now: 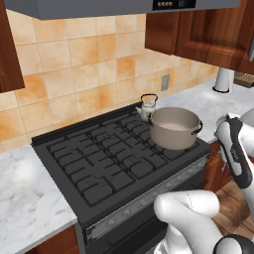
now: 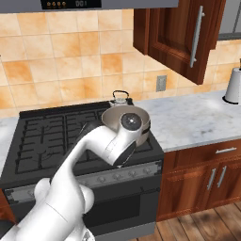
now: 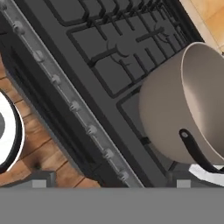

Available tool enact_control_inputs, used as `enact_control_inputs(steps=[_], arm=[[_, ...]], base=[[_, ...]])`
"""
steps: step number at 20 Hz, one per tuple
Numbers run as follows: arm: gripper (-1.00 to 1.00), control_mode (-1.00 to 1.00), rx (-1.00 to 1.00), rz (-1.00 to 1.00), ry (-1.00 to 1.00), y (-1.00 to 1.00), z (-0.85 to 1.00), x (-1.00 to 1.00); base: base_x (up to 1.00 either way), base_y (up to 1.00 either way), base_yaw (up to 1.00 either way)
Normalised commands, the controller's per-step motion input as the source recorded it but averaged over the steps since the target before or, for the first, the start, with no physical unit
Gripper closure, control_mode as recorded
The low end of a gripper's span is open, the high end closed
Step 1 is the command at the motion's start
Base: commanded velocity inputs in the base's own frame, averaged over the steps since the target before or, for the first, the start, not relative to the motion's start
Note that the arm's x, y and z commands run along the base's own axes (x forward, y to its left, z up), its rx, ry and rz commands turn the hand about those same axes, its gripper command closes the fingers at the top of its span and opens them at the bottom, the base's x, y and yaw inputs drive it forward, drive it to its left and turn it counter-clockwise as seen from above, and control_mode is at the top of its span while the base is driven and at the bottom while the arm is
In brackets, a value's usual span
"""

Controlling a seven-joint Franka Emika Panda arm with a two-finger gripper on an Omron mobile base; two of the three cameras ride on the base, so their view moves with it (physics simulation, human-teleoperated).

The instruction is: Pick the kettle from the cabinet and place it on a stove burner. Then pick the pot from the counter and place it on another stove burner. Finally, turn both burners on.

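Observation:
The taupe-grey pot (image 1: pixel 174 128) stands on the front right burner of the black range (image 1: pixel 99 158). Just behind it, on the back right burner, sits the small kettle (image 1: pixel 148 106) with its black arched handle. In the right base view my arm covers most of the pot (image 2: pixel 143 123), and the kettle (image 2: pixel 119 99) shows behind it. My gripper (image 3: pixel 109 181) is open, with nothing between its fingertips. It hangs above the range's front edge, with the pot (image 3: pixel 175 105) and its dark loop handle (image 3: pixel 194 151) close on the right of the hand view. The row of silver knobs (image 3: pixel 74 105) runs below it.
The reddish-brown cabinet (image 2: pixel 179 37) over the counter (image 2: pixel 197 117) has its door swung open. A white paper-towel roll (image 2: pixel 233 84) stands at the counter's far right. The range hood (image 1: pixel 124 7) hangs above. Bare grates (image 3: pixel 118 48) lie left of the pot.

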Motion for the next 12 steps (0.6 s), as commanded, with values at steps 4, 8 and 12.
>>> enact_control_inputs(steps=[4, 8, 12], arm=[[-1.0, -1.0, 0.14, -0.08, -0.06, -0.16, -0.12, -0.26], [-1.0, -1.0, 0.14, -0.12, -0.08, -0.04, -0.15, -0.23], [-1.0, -1.0, 0.16, -0.13, -0.09, 0.0, -0.18, -0.25]], base=[[0.0, 0.0, 0.0], [0.0, 0.0, 0.0], [0.0, 0.0, 0.0]])
